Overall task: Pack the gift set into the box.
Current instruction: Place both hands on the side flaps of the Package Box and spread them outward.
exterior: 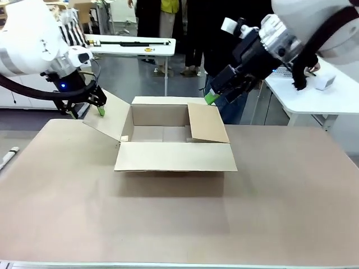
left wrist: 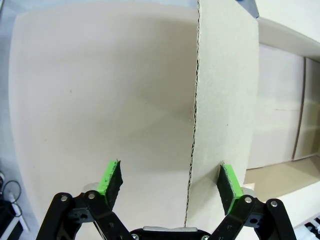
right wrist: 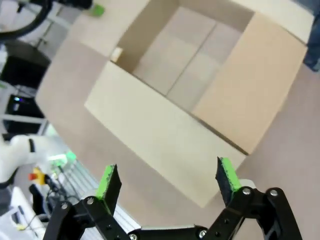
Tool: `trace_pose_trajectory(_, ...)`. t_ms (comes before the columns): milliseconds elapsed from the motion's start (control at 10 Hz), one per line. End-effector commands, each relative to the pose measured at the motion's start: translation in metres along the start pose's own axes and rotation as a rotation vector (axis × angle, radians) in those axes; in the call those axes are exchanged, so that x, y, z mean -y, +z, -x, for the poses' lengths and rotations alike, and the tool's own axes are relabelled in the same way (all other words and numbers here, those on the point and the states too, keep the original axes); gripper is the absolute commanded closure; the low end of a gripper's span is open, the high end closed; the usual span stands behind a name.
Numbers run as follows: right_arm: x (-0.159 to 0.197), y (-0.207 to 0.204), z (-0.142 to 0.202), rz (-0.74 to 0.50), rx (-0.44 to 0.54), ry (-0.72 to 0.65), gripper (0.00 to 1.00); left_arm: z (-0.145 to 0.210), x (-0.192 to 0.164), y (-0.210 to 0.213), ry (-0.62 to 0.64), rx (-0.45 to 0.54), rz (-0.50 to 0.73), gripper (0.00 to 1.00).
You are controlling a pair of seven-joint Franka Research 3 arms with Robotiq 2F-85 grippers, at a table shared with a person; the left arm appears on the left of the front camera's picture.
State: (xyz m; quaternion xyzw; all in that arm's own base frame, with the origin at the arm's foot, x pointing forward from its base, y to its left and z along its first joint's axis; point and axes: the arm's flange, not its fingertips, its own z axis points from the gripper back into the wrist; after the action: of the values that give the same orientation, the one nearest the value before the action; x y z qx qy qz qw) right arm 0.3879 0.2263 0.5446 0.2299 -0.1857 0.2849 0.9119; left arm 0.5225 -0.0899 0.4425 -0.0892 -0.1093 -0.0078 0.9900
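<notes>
The box (exterior: 175,157) is a brown cardboard carton standing open in the middle of the table, its inside bare. Its left flap (exterior: 109,115) slants up and outward. My left gripper (exterior: 96,106) is open at that flap's outer edge. In the left wrist view the flap's (left wrist: 225,100) corrugated edge runs between the green pads of my left gripper (left wrist: 170,182). My right gripper (exterior: 216,94) hangs open above the far right corner, over the inward-leaning right flap (exterior: 207,123). Seen from the right wrist, my right gripper (right wrist: 169,181) is high above the box (right wrist: 150,130). The gift set is out of view.
The tabletop (exterior: 179,224) is covered in brown board. A small white object (exterior: 8,154) lies at its left edge. White tables (exterior: 132,45) stand behind, and people stand at the far side. A bare hand (exterior: 300,75) shows at the right-hand table.
</notes>
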Motion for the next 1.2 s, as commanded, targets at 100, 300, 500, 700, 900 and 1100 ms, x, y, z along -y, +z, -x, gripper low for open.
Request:
trace_pose_trajectory(100, 0.000, 0.009, 0.010, -0.155, 0.003, -0.088, 0.00, 0.000, 0.001, 0.002, 0.010, -0.004, -0.018, 0.00)
trace_pose_trajectory(300, -0.014, -0.017, -0.020, 0.020, -0.058, -0.074, 0.00, 0.000, 0.001, 0.002, 0.010, -0.004, -0.018, 0.00)
trace_pose_trajectory(500, -0.030, -0.077, -0.082, 0.207, -0.154, -0.210, 0.00, 0.000, 0.001, 0.002, 0.010, -0.004, -0.018, 0.00)
trace_pose_trajectory(700, -0.030, -0.136, -0.115, 0.407, -0.283, -0.271, 0.00, 0.000, 0.001, 0.002, 0.010, -0.004, -0.018, 0.00)
trace_pose_trajectory(900, -0.019, -0.190, -0.126, 0.598, -0.370, -0.280, 0.00, 0.000, 0.001, 0.002, 0.010, -0.004, -0.018, 0.00)
trace_pose_trajectory(1100, -0.008, -0.189, -0.123, 0.593, -0.330, -0.231, 0.00, 0.000, 0.001, 0.002, 0.010, -0.004, -0.018, 0.00)
